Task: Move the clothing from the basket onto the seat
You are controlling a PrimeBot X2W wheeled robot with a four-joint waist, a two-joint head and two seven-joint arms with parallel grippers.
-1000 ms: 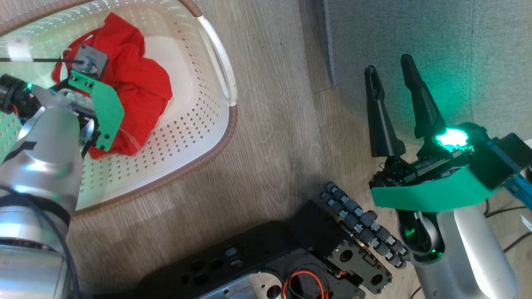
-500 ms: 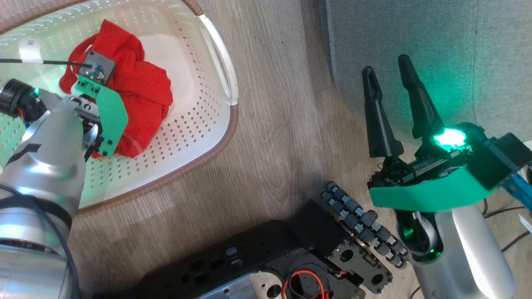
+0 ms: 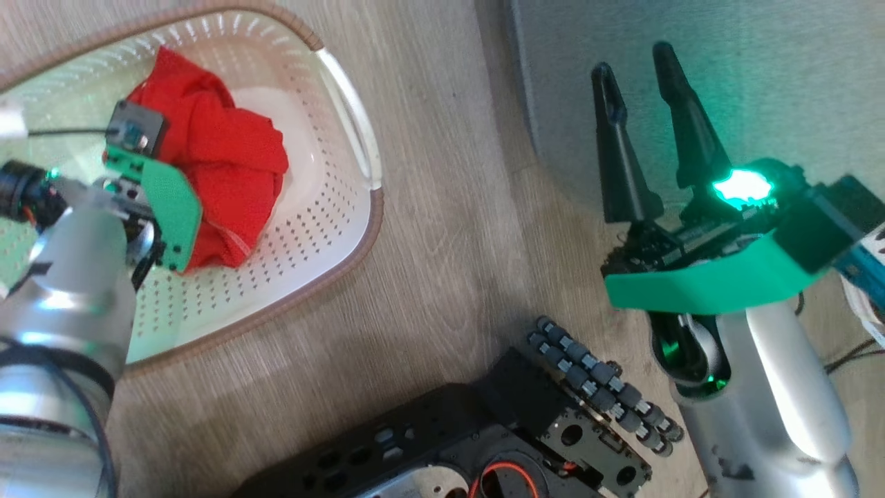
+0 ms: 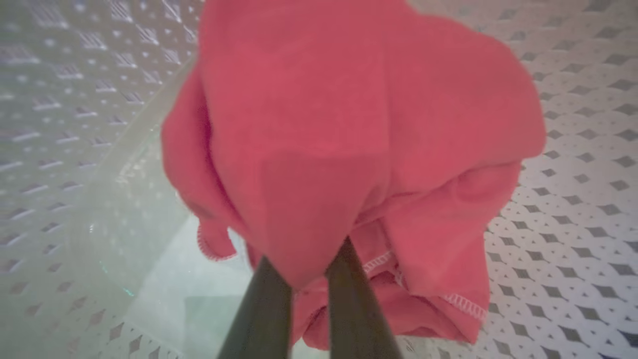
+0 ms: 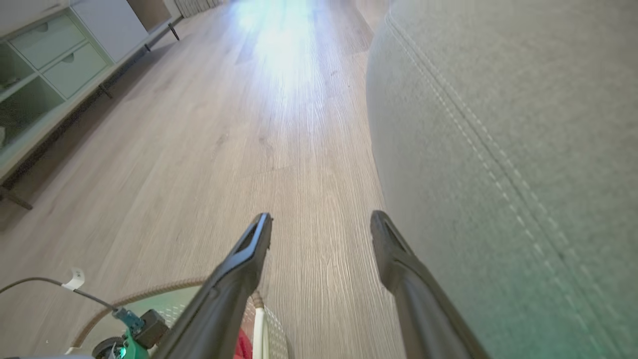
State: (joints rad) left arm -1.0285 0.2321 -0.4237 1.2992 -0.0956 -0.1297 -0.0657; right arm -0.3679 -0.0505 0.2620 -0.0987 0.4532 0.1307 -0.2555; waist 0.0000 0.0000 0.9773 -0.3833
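Note:
Red clothing lies bunched in the cream perforated basket on the wood floor at the upper left. My left gripper is shut on a fold of the clothing, which hangs over the fingertips above the basket floor. In the head view its green wrist plate hides the fingers. My right gripper stands open and empty beside the front edge of the grey seat. In the right wrist view that gripper is open over the floor, with the seat at its right.
My black wheeled base with its rollers sits at the bottom of the head view. Bare wood floor lies between basket and seat. A pale cabinet on thin legs stands far off along the floor.
My left gripper has shut on the red clothing and gathered it into a tighter bunch. The head camera has shifted a little. The right gripper stays open.

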